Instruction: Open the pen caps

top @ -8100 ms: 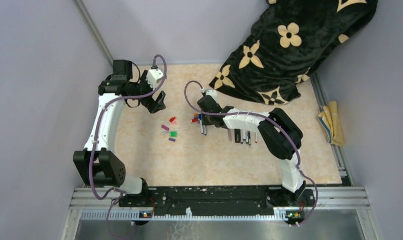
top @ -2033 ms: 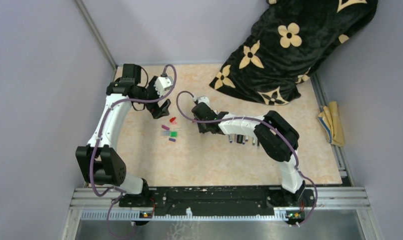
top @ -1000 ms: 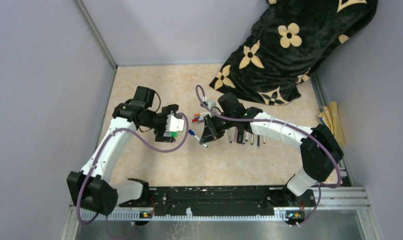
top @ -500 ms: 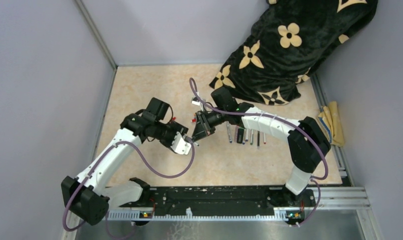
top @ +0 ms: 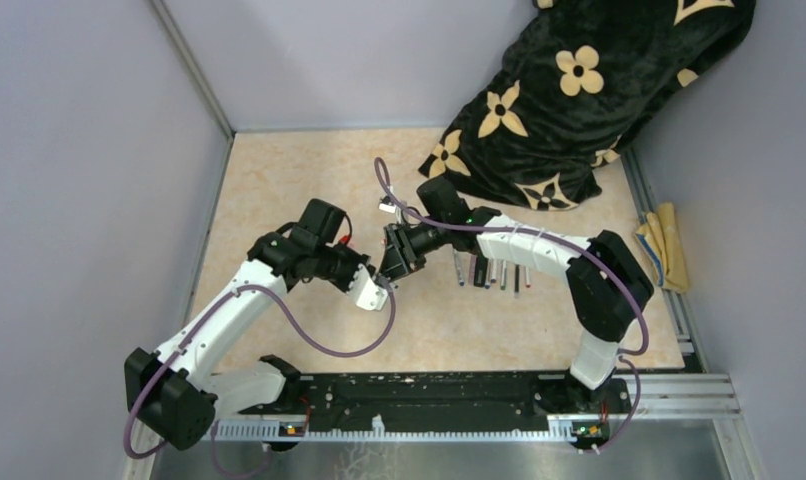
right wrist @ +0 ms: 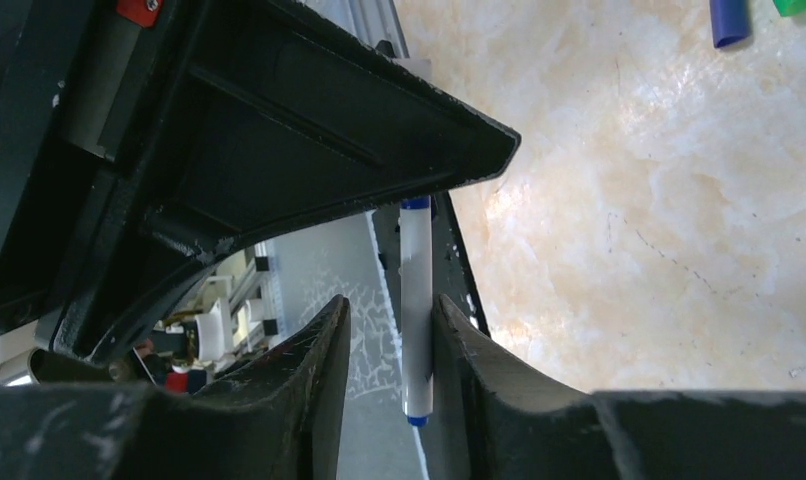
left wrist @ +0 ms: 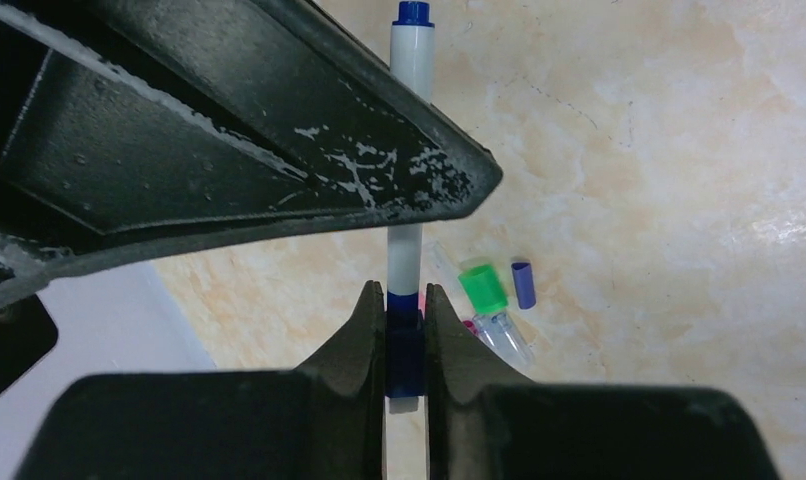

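Note:
A white-barrelled pen (left wrist: pixel 411 60) with blue ends hangs in the air between my two grippers. My left gripper (left wrist: pixel 406 300) is shut on its blue pen cap (left wrist: pixel 404 345). The right gripper (right wrist: pixel 391 310) stands open around the other end of the pen (right wrist: pixel 415 300); the barrel rests against one finger, with a gap to the other. In the top view the two grippers (top: pixel 377 290) (top: pixel 394 262) meet nose to nose above the middle of the table. Loose pen caps lie below: a green one (left wrist: pixel 482 286) and a purple one (left wrist: pixel 523 284).
A row of more pens (top: pixel 489 272) lies right of the grippers. A red cap (top: pixel 347 239) peeks out behind the left arm. A black flowered blanket (top: pixel 589 90) fills the back right corner, and a yellow cloth (top: pixel 664 245) lies at the right edge.
My left gripper has swung in from the left and closed on the pen's blue cap. The right gripper, shut on the barrel before, has opened.

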`<state>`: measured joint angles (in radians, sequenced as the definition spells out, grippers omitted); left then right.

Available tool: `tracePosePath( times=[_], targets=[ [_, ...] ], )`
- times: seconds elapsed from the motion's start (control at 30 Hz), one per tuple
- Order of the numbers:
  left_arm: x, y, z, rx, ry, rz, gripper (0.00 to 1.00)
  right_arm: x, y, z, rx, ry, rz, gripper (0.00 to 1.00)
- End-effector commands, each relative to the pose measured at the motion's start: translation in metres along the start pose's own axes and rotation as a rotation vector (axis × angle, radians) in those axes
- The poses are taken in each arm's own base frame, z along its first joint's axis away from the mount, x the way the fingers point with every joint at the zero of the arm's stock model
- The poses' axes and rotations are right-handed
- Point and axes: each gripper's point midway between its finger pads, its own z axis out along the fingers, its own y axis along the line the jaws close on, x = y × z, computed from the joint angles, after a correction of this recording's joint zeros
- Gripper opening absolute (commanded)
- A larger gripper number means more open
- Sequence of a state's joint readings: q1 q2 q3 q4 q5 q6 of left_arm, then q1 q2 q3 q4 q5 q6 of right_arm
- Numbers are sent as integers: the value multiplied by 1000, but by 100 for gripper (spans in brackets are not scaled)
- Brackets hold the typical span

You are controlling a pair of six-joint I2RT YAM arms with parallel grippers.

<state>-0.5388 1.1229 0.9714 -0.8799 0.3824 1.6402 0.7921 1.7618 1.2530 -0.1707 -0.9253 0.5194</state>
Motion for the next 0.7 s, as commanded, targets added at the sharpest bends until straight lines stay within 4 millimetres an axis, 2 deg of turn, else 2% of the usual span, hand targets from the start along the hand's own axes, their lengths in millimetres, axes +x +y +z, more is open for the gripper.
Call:
tracePosePath(
  times=[0.0,0.3,0.4,0.53,0.67],
  targets=[
    [-3,10,-3,-32,-1,-6,0,-16,15,16,-51,-38,-45,35],
    [-7,10,-4,-37,-20,-17,0,-24,8,23,-41,-104,-19,16],
    [-4,8,-3,-29,-6,-20,0,-27,4,23,-26,-132,-7,0],
    [17,8,-1,-51,96,-36,0,-18,-5,18,20,-137,8,0],
    [48,-2,6,-4,215,-79,0,2,-15,3,82,-119,11,0]
  ],
)
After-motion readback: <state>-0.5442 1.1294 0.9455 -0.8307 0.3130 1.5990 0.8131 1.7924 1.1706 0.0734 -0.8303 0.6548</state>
